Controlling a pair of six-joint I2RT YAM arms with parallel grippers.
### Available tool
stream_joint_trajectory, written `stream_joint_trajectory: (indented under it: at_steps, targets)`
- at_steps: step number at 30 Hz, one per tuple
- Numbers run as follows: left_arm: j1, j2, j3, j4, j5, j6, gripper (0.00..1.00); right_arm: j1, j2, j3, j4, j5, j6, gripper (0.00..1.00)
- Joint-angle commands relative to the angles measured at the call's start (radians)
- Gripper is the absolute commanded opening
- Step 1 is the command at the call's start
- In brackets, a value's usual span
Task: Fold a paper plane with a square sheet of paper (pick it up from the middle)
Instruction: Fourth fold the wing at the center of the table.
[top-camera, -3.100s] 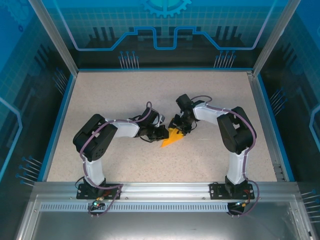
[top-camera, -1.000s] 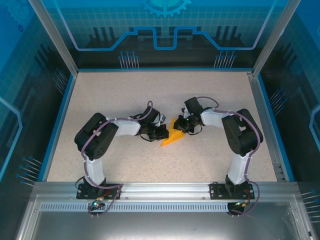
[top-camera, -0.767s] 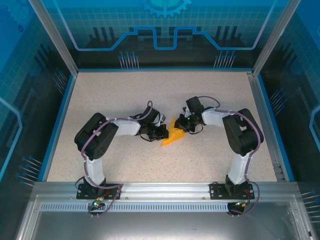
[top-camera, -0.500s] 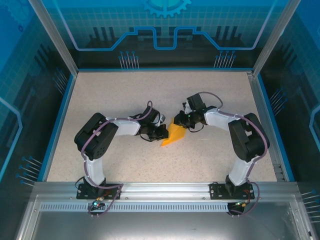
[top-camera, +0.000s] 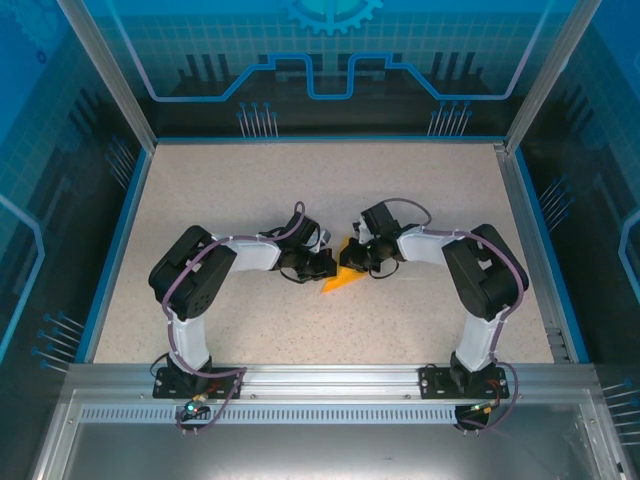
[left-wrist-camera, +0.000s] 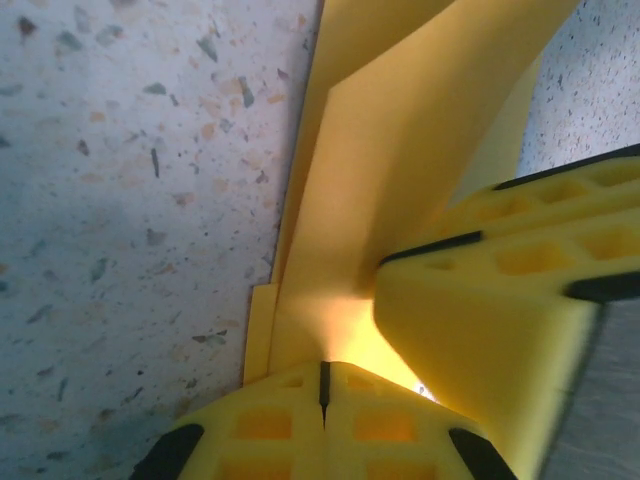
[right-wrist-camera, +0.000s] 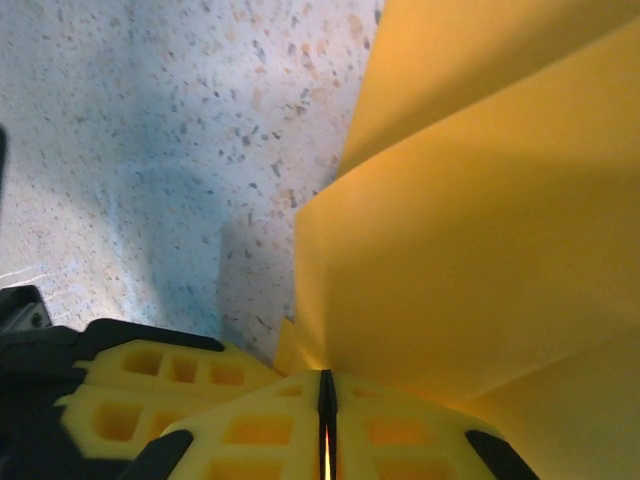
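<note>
The orange-yellow sheet of paper (top-camera: 338, 281) lies mid-table, folded to a point that aims at the near left. My left gripper (top-camera: 326, 268) meets it from the left and my right gripper (top-camera: 352, 262) from the right, tips almost touching. In the left wrist view the left gripper (left-wrist-camera: 323, 375) is shut, with folded paper layers (left-wrist-camera: 400, 150) rising out of its jaw line and the right gripper's fingers (left-wrist-camera: 480, 330) close on the right. The right gripper (right-wrist-camera: 325, 385) is shut on the paper's (right-wrist-camera: 480, 230) edge, a yellow sliver between its pads. The left gripper's fingers (right-wrist-camera: 150, 385) sit beside it.
The speckled beige table (top-camera: 250, 190) is ringed by a blue rim (top-camera: 120, 250) and metal posts. An aluminium rail (top-camera: 320, 380) with both arm bases runs along the near edge.
My right gripper has slid left and down onto the paper and closed on it, now covering the paper's upper part. The left gripper and its arm have stayed put.
</note>
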Motion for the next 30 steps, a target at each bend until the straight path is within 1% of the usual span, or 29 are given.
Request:
stream_joint_trajectory:
  at_steps: [1,7,19,23,30]
  targets:
    - [0.010,0.017,-0.005,-0.124,-0.029,0.012,0.00,0.000,0.030,-0.015,0.018,-0.039,-0.008,0.09]
    - [0.011,0.026,-0.002,-0.149,-0.032,0.016,0.00,-0.035,0.046,-0.011,-0.026,0.012,-0.046,0.08]
    - [0.010,0.051,0.005,-0.190,-0.019,0.041,0.00,-0.151,0.082,0.059,-0.062,0.042,-0.100,0.08]
    - [0.009,0.054,0.006,-0.191,-0.014,0.044,0.00,-0.197,0.105,0.099,-0.100,0.077,-0.087,0.09]
    - [0.009,0.054,0.007,-0.195,-0.015,0.053,0.00,-0.264,0.130,0.155,-0.131,0.089,-0.080,0.10]
